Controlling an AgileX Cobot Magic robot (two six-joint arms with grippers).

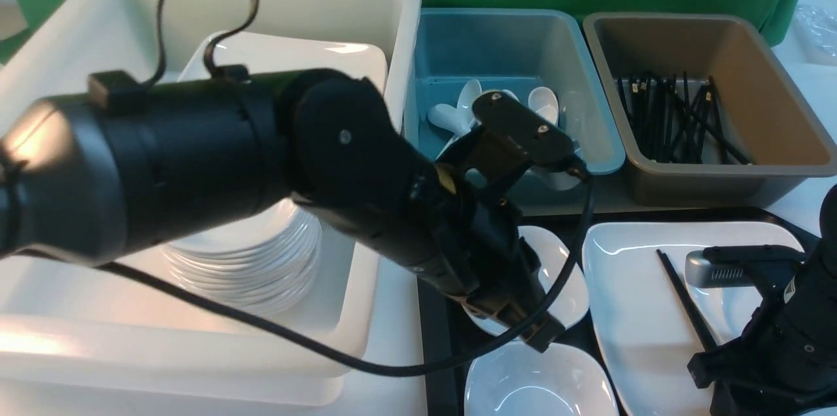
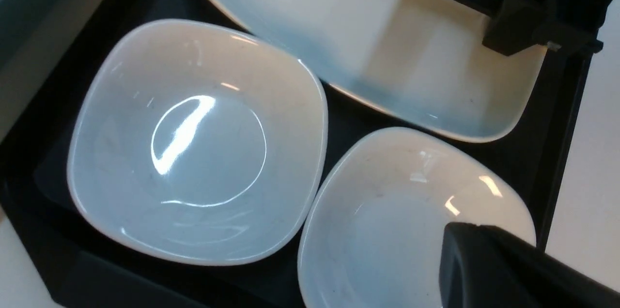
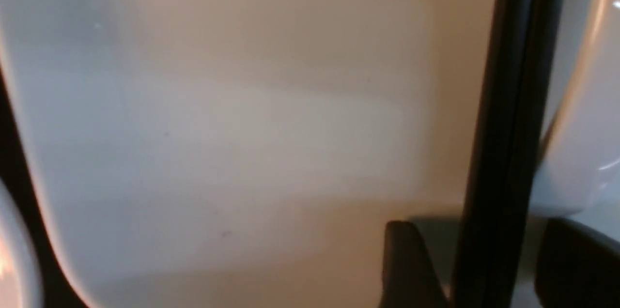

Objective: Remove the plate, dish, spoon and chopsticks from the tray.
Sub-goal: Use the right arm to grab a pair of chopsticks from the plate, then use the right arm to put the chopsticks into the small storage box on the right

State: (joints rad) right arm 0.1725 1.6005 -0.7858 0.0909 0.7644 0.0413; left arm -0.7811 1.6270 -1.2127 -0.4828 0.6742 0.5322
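Note:
The black tray (image 1: 442, 331) holds the large white plate (image 1: 631, 298) and two small squarish white dishes (image 2: 193, 143) (image 2: 387, 230). Across the plate lie the black chopsticks (image 1: 685, 299). My right gripper (image 3: 484, 254) is down on the plate, open, one finger on each side of the chopsticks (image 3: 508, 119) with a gap on both sides. A glossy white rounded shape beside them looks like the spoon (image 3: 586, 119). My left gripper (image 1: 546, 336) is shut and holds nothing; it hovers over the nearer dish (image 1: 536, 386), just in front of the farther dish (image 1: 565, 272).
Left of the tray a big white tub (image 1: 366, 17) holds stacked plates and round dishes. Behind the tray stand a blue tub (image 1: 588, 95) with white spoons and a brown tub (image 1: 771, 76) with black chopsticks. A green cloth hangs at the back.

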